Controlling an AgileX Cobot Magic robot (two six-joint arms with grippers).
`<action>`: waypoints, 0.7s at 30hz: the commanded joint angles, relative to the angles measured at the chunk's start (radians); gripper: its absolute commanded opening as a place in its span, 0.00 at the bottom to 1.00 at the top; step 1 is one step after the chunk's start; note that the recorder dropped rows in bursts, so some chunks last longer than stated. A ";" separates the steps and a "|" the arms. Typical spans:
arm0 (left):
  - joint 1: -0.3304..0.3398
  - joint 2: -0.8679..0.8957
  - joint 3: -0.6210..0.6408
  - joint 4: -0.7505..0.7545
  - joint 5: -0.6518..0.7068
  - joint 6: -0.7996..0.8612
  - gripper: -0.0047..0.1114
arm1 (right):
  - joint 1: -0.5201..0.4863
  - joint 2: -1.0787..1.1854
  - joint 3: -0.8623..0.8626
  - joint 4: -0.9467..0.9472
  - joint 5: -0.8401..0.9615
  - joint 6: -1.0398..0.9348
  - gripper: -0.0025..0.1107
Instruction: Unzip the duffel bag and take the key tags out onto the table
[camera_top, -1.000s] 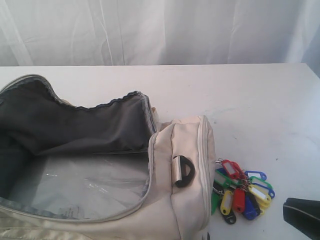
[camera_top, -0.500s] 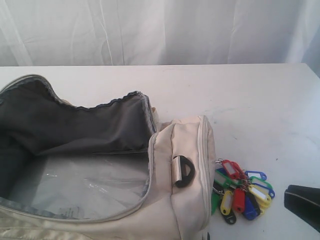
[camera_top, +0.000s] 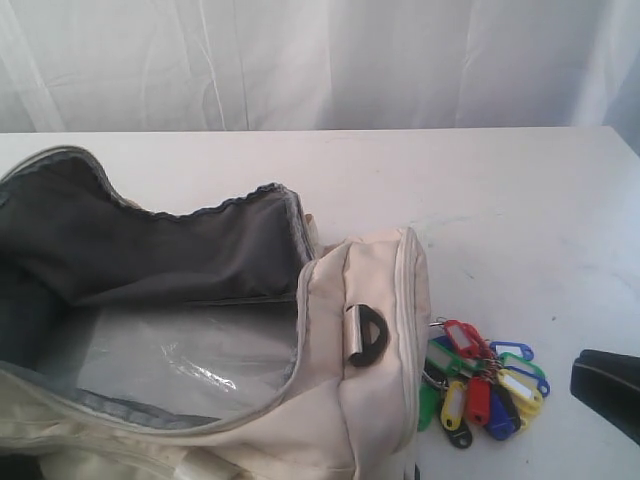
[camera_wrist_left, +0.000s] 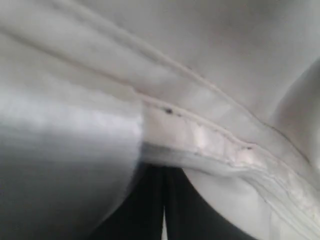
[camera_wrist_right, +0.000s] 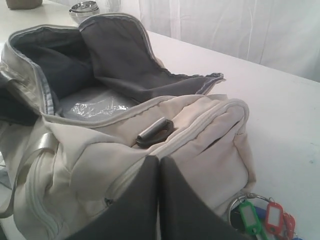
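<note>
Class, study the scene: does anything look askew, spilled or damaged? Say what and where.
Nothing looks damaged or spilled. The duffel bag gapes open, flap folded back, crinkled clear plastic inside. The key tags lie bunched on the table beside it.

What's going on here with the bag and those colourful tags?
The duffel bag lies unzipped on the table, dark lining showing, and the key tags already sit on the tabletop beside its end. The right claw is shut and empty, near the tags. The left claw is shut too, close against the bag's cream fabric; whether it pinches any is unclear.
</note>
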 joint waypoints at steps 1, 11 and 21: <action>0.001 0.099 0.003 -0.020 -0.192 0.013 0.05 | 0.001 0.003 0.002 0.002 -0.019 -0.004 0.02; 0.001 0.282 0.003 -0.016 -0.477 -0.003 0.05 | 0.001 0.003 0.002 0.002 -0.037 -0.004 0.02; 0.001 0.302 -0.064 0.210 -0.469 -0.218 0.05 | 0.001 0.003 0.002 0.004 0.078 0.003 0.02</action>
